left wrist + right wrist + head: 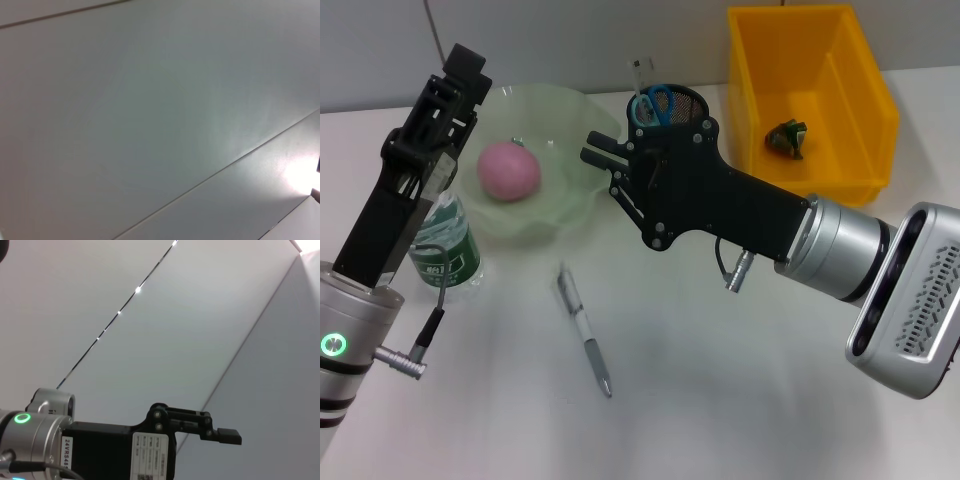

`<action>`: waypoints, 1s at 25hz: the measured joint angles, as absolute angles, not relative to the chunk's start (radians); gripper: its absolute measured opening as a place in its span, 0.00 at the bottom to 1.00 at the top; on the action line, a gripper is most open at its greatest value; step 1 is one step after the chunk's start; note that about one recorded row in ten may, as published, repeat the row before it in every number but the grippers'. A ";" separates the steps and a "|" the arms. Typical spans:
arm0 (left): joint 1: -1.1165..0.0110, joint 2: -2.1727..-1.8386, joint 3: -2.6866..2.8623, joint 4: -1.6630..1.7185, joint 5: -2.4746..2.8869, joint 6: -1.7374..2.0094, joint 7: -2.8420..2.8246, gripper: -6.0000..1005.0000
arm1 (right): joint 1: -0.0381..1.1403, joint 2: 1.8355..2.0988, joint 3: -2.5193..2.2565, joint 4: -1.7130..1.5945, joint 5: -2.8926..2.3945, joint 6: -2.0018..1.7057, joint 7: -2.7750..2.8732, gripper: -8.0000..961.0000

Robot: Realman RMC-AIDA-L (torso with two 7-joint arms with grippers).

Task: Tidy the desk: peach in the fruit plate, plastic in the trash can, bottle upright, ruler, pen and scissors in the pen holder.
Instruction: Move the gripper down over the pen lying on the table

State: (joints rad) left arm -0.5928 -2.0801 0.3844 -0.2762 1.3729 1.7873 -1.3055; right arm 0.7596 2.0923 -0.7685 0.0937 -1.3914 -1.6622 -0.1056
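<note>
A slim pen (584, 330) with a pale barrel and metal tip lies flat on the white table (720, 400), slanting from near the plate toward the robot. It sits below and apart from the right gripper (592, 148), which hangs level above the table between the plate and the pen holder, its black fingers (603, 156) pointing toward the plate with only a narrow gap and nothing between them.

The peach (509, 170), round and matte pink, rests in the fruit plate (570, 200), a translucent pale-green dish with a wavy, scalloped rim. Behind the right gripper stands the pen holder (688, 101), a dark mesh cup holding blue-handled scissors (653, 104) and a thin clear ruler (638, 78) standing upright.

A bottle (444, 250) with a green label stands at the plate's left edge, partly hidden by the left gripper (460, 70), which is raised and angled up over it; its fingers are slightly apart.

At the far right, the trash can (865, 120), a glossy yellow rectangular bin, holds a crumpled dark plastic (788, 137) wrapper.

The left wrist view shows only plain pale panels.
</note>
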 joint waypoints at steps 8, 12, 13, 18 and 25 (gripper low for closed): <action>-0.593 -2.080 0.386 -0.274 1.373 1.789 -1.307 0.60 | 0.756 2.092 -0.768 0.094 -1.387 -1.672 -0.106 0.05; -0.595 -2.080 0.388 -0.273 1.373 1.793 -1.301 0.69 | 0.757 2.092 -0.768 0.094 -1.386 -1.673 -0.103 0.05; -0.595 -2.080 0.389 -0.272 1.373 1.793 -1.300 0.71 | 0.757 2.092 -0.768 0.094 -1.386 -1.673 -0.103 0.05; -0.597 -2.080 0.391 -0.262 1.373 1.794 -1.290 0.80 | 0.758 2.092 -0.768 0.094 -1.384 -1.673 -0.097 0.05; -0.600 -2.080 0.384 -0.194 1.450 1.821 -1.213 0.80 | 0.757 2.092 -0.721 0.105 -1.384 -1.686 -0.011 0.05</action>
